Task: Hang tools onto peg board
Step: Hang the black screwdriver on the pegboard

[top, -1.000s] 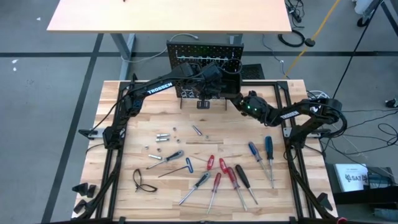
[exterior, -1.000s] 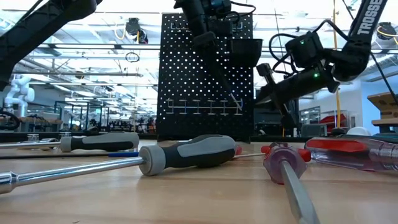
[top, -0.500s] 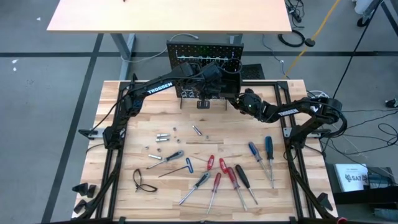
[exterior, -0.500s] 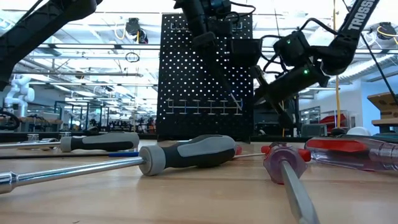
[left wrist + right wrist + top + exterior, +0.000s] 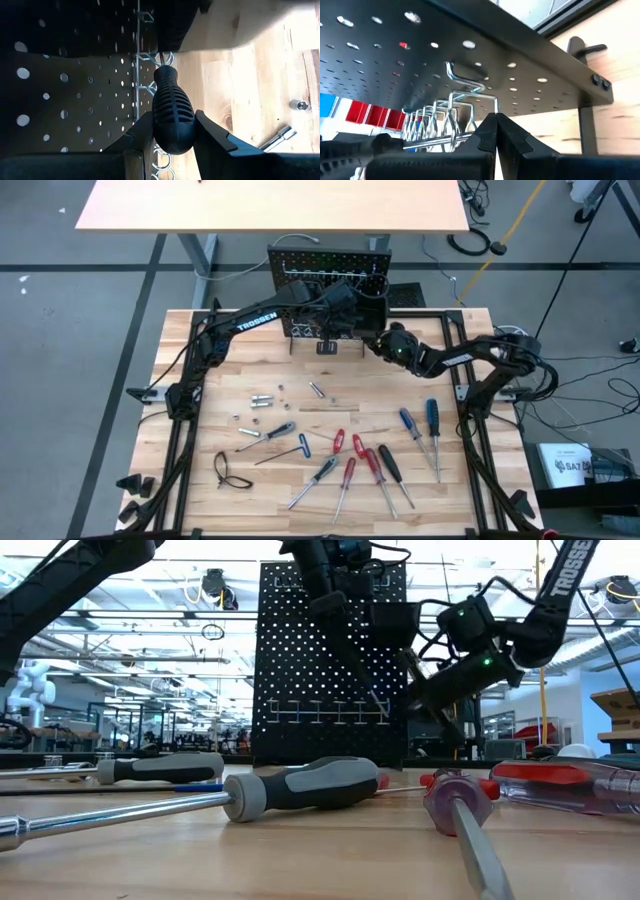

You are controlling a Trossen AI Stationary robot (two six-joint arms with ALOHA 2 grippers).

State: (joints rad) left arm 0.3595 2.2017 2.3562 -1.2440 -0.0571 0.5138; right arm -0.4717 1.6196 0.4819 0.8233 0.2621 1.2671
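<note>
The black-handled screwdriver [image 5: 172, 117] sits clenched in my left end effector [image 5: 172, 131], its long axis running shaft-first away from me and down toward the silver hook rail [image 5: 150, 90] on the peg board [image 5: 330, 280], so the shaft must thread one of the rings just ahead. My right end effector [image 5: 495, 131] is pinched shut on nothing and hangs just beside the same rail from the other side, crowding the approach. The remaining tools [image 5: 370, 460] lie scattered on the bench [image 5: 230, 380], well apart from the board.
</note>
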